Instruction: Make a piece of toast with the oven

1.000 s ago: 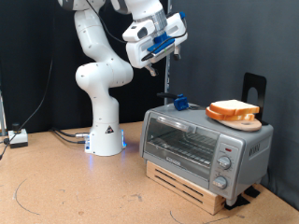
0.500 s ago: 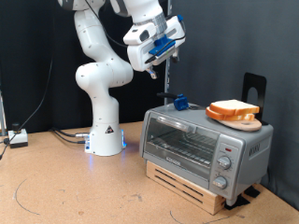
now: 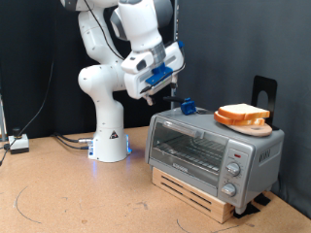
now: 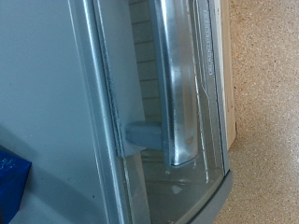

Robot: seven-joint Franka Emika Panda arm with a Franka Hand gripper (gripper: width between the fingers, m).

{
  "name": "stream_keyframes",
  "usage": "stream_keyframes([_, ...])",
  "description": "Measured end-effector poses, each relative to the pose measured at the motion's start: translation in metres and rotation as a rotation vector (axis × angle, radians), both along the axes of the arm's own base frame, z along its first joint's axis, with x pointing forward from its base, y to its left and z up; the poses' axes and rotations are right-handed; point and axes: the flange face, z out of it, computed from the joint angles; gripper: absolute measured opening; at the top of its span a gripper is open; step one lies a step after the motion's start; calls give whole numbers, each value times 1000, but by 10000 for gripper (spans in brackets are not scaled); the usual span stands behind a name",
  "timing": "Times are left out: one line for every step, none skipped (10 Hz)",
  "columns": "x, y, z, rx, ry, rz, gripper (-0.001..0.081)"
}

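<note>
The silver oven (image 3: 212,150) stands on the cork table at the exterior view's right, its glass door closed. Two bread slices lie stacked on its roof at the right; the top one is the piece of toast (image 3: 243,113). My gripper (image 3: 149,92) hangs in the air above and to the left of the oven's left front corner, touching nothing. No fingers appear in the wrist view, which looks down on the oven's grey bar handle (image 4: 177,84) and glass door (image 4: 140,56).
A small blue object (image 3: 187,106) sits on the oven roof at the left, also seen as the blue object (image 4: 11,177). A wooden pallet (image 3: 194,189) carries the oven. A black stand (image 3: 264,92) rises behind it. The robot base (image 3: 109,146) and cables (image 3: 19,144) are at the left.
The hand has come down and moved left in the exterior view, from high above the oven to just above its left front corner. The bread and the oven have not moved.
</note>
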Motion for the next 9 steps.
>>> stream_keyframes([0, 0, 1, 1, -4, 6, 807])
stream_keyframes([-1, 0, 0, 19, -13, 29, 807])
stream_keyframes([-1, 0, -2, 35, -14, 35, 807])
stream_keyframes([-2, 0, -8, 44, -11, 27, 807])
stream_keyframes([-3, -1, -16, 46, -7, 16, 807])
stream_keyframes([-2, -2, -25, 41, -6, 5, 807])
stream_keyframes([-1, -2, -35, 33, 1, -3, 807])
stream_keyframes([0, -2, -46, 24, 7, -4, 807])
stream_keyframes([1, -1, -57, 16, 13, -3, 807])
